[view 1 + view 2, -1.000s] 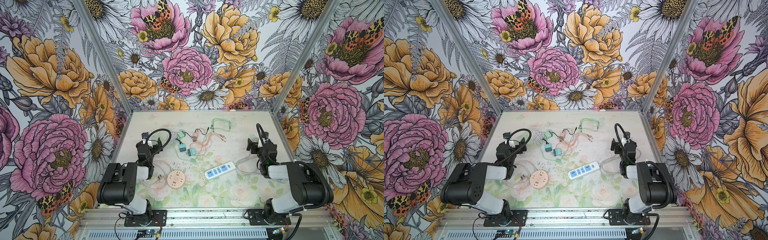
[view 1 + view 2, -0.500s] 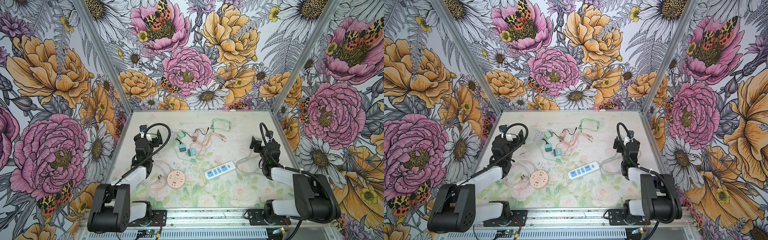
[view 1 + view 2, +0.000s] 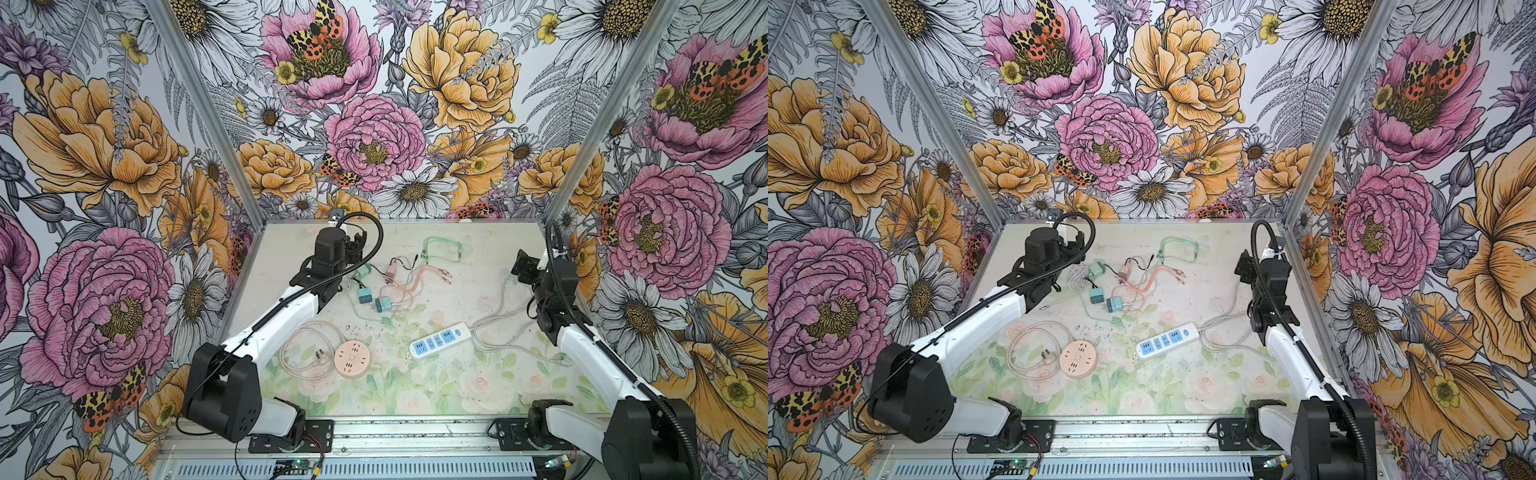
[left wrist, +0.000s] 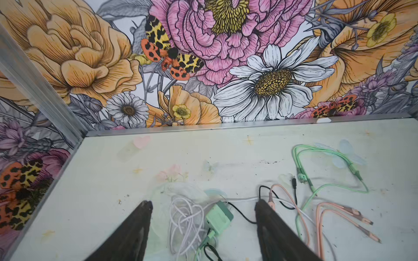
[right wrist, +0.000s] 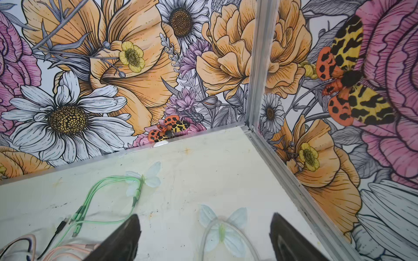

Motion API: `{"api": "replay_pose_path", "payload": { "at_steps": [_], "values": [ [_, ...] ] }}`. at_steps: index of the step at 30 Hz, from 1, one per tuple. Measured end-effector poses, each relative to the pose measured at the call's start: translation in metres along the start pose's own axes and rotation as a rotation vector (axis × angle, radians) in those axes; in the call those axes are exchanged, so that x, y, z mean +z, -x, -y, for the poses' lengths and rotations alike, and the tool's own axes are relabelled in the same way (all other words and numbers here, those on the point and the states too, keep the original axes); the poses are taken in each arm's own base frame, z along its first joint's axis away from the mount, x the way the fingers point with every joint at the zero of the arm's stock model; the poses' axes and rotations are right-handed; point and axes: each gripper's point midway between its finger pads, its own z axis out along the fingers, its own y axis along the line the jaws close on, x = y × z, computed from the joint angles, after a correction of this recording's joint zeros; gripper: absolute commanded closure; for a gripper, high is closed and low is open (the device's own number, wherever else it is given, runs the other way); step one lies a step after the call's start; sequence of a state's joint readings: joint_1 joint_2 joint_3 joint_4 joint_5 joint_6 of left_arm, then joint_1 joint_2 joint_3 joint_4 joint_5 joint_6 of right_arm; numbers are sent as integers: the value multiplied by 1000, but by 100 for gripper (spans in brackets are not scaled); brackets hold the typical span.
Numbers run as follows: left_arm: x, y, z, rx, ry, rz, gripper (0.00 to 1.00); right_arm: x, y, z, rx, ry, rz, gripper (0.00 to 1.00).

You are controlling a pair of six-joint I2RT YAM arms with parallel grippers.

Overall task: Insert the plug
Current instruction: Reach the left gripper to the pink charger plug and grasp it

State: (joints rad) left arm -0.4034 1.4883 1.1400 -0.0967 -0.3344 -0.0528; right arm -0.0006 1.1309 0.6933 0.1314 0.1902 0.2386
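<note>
**Top views.** The desk (image 3: 478, 386) is walled on three sides. The band nearest the arm bases is bare and gives open room. In both top views the power strip (image 3: 440, 340) lies flat with its sockets up. Its long axis runs from near-left to far-right. The round pink socket (image 3: 352, 358) lies to its left. The mint-green plug (image 3: 363, 271) lies among the far-left cables, beside the left arm (image 3: 291, 307) and well apart from the strip.

**Left wrist view.** The left gripper (image 4: 203, 202) stands wide apart and holds nothing. The mint-green plug lies flat on the desk between the fingers and touches neither. Its cable end points toward the gripper base. White cable coils (image 4: 185, 217) lie just beside it.

**Right wrist view.** The right gripper (image 5: 205, 215) is spread and empty, near the far-right corner post (image 5: 255, 67). A pale cable loop (image 5: 226, 228) lies on the desk between its fingers.
</note>
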Motion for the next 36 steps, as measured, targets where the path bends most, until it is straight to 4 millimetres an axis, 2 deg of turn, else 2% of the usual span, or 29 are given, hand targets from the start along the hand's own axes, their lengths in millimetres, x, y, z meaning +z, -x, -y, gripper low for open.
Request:
{"api": "replay_pose_path", "payload": {
  "at_steps": [3,6,9,13,17,24,29,36],
  "values": [
    [28,-20,17,14,-3,-101,39,-3,-7,-5,-3,15,-52,14],
    [53,-49,31,19,-4,-209,44,-10,-12,-9,-1,35,-81,15],
    [75,-74,42,10,-13,-303,50,-20,-8,-13,8,55,-71,16],
    [94,-105,59,0,-48,-401,50,-31,-2,-14,18,69,-57,16],
    [103,-124,76,-5,-98,-465,53,-33,-9,-15,31,74,-86,17],
    [107,-133,107,-3,-186,-498,54,-34,-22,-15,55,75,-139,17],
    [103,-141,118,-5,-236,-530,56,-31,-32,-14,60,68,-177,18],
    [104,-157,123,-5,-260,-573,56,-31,-38,-13,71,61,-202,19]
  ]
}}
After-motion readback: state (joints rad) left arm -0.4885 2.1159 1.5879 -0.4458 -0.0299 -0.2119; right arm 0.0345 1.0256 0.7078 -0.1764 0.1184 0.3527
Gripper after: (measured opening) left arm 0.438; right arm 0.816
